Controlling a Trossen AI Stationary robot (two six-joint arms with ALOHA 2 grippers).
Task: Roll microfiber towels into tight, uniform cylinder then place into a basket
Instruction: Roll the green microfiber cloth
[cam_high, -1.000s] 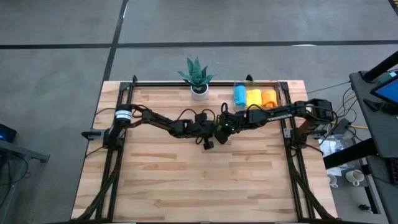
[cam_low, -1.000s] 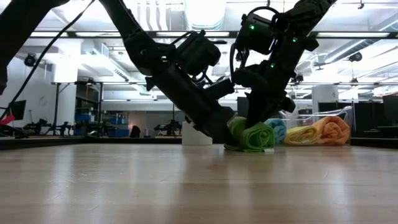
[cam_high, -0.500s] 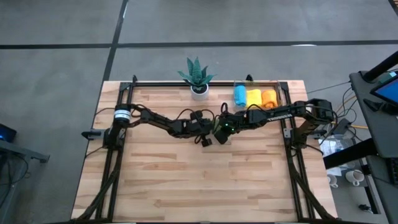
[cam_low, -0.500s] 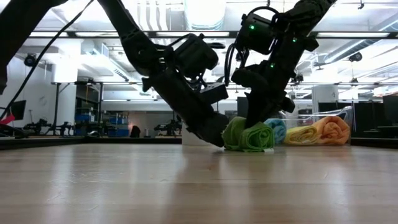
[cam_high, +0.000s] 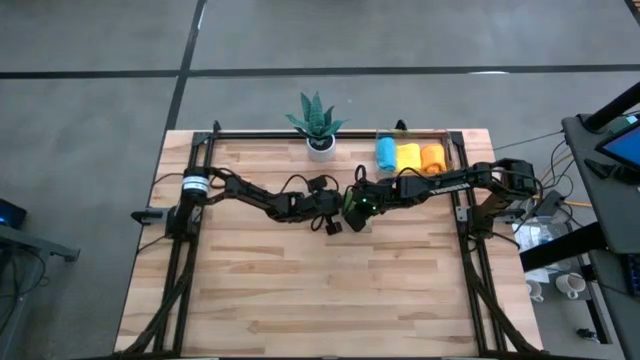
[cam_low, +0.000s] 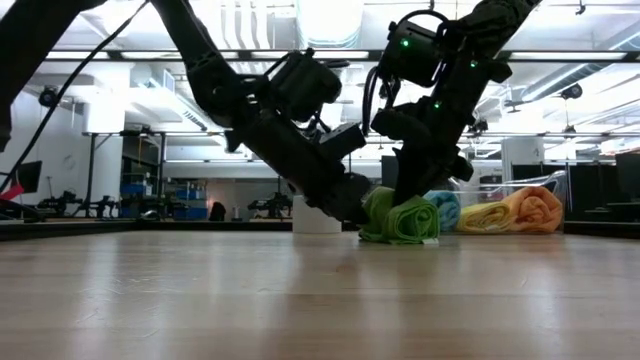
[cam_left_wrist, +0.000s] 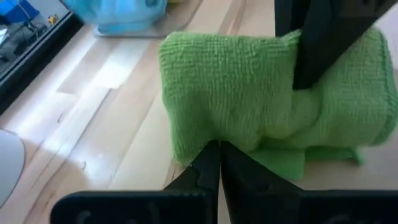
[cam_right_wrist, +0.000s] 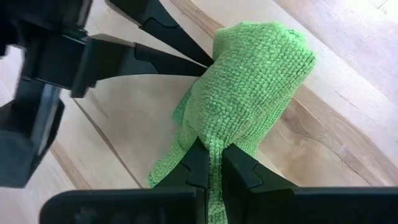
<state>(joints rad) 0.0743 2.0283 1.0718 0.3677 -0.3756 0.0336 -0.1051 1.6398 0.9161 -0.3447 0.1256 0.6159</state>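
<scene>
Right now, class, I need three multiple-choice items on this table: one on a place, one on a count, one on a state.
1. Where is the green towel?
A. In the basket
B. On the table between both hands
C. Beside the plant pot

2. How many towel rolls lie in the basket?
A. One
B. Three
C. Five

3. How is the right hand?
A. Shut on the green towel
B. Wide open
C. Parked at the table edge

Answers: 1 B, the left hand and the right hand meet at it mid-table. 2 B, blue, yellow and orange. 3 A, the cloth is pinched between its fingers.
</scene>
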